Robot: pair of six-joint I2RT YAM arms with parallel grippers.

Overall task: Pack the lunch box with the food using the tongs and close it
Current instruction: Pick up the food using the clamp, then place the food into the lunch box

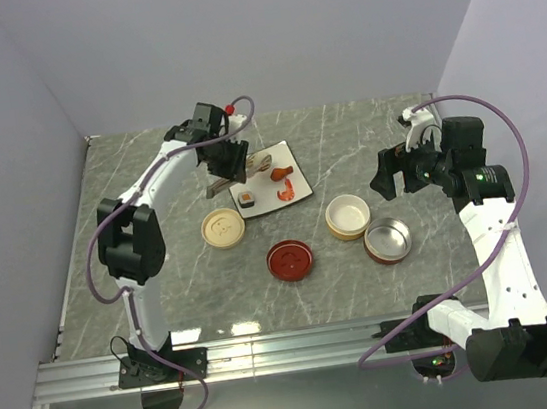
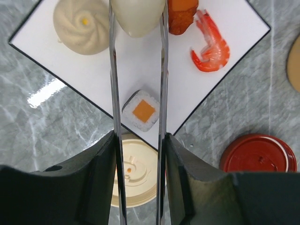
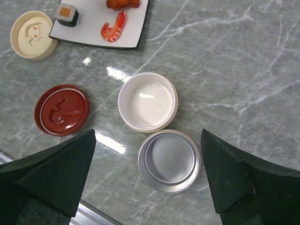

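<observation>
Five food pieces (image 2: 143, 110) lie on the white plate (image 2: 93, 79), none packed; both bowls (image 3: 147, 101) empty. Left pincer (image 2: 139, 178) pinches the tongs (image 2: 112, 93), arms flanking, perhaps touching, the egg (image 2: 138, 16) at frame top; right pincer (image 3: 147, 159) spread.

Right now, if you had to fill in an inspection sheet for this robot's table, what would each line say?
Surface: grey marbled table, a few glare spots, no spills seen.
Job's things: tongs over the white plate, their arms either side of the egg shape. The bun, shrimp, sushi roll and orange fried piece are also on the plate. The cream bowl and metal bowl are empty. The red lid and cream lid lie apart.
Clutter: nothing seen.
Fingers: left fingers squeeze the tongs; right fingers wide open, holding nothing.
Cables: purple cable along the left arm and the right arm.
Surroundings: pale walls, metal rail at the near edge.
</observation>
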